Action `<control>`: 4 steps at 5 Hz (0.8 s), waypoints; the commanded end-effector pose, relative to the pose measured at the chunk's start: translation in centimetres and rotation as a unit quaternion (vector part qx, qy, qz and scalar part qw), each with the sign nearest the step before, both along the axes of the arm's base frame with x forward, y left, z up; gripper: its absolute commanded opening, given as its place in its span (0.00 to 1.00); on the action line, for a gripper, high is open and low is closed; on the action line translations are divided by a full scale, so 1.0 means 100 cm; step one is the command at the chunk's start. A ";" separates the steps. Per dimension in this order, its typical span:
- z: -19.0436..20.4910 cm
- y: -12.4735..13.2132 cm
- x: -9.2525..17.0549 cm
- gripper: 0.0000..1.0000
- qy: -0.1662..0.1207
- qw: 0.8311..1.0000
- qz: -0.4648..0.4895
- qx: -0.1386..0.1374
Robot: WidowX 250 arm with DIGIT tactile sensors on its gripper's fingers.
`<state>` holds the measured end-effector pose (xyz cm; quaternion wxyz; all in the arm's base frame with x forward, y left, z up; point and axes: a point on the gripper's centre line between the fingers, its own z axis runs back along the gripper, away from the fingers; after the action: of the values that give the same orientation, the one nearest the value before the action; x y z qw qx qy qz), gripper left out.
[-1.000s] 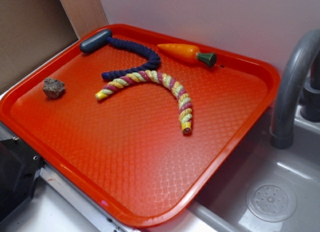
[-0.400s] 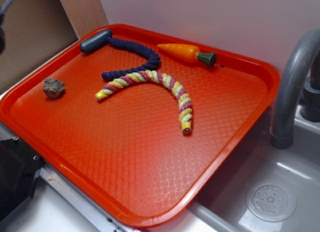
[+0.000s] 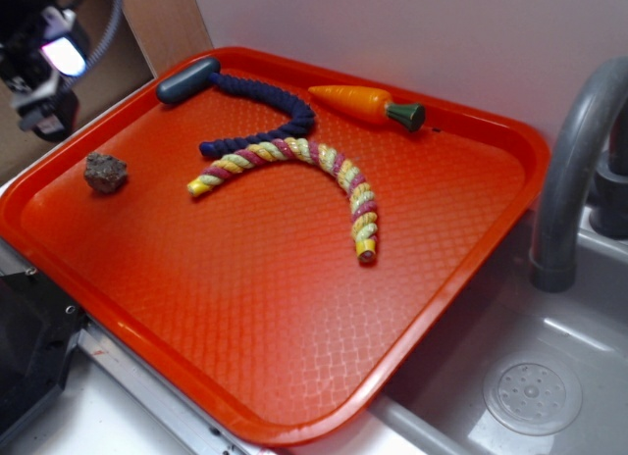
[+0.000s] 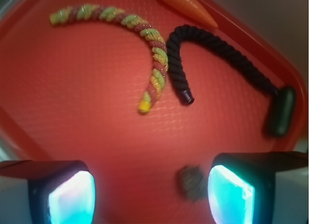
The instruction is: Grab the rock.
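Claw (image 3: 44,68) is hanging at the exterior view's top left corner, blurred and partly cut off by the frame edge. In the wrist view its fingers (image 4: 63,195) are standing wide apart, nothing between them. Rock (image 3: 105,172) is lying on the orange tray (image 3: 294,308) near its left rim, apart from the claw; in the wrist view it is smeared, just beside the right finger. Striped rope (image 3: 294,171) is curving mid-tray. Carrot (image 3: 368,104) is lying by the far rim, cropped in the wrist view.
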<state>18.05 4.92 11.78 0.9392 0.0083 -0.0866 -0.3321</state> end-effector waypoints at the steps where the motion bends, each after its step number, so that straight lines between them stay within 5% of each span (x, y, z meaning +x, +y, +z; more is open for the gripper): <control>1: -0.034 0.041 0.021 1.00 0.017 1.000 -0.007 0.016; 4: -0.065 0.048 0.020 1.00 0.047 0.997 -0.041 0.049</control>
<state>19.37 9.90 4.73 0.9320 0.0250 -0.0180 -0.3611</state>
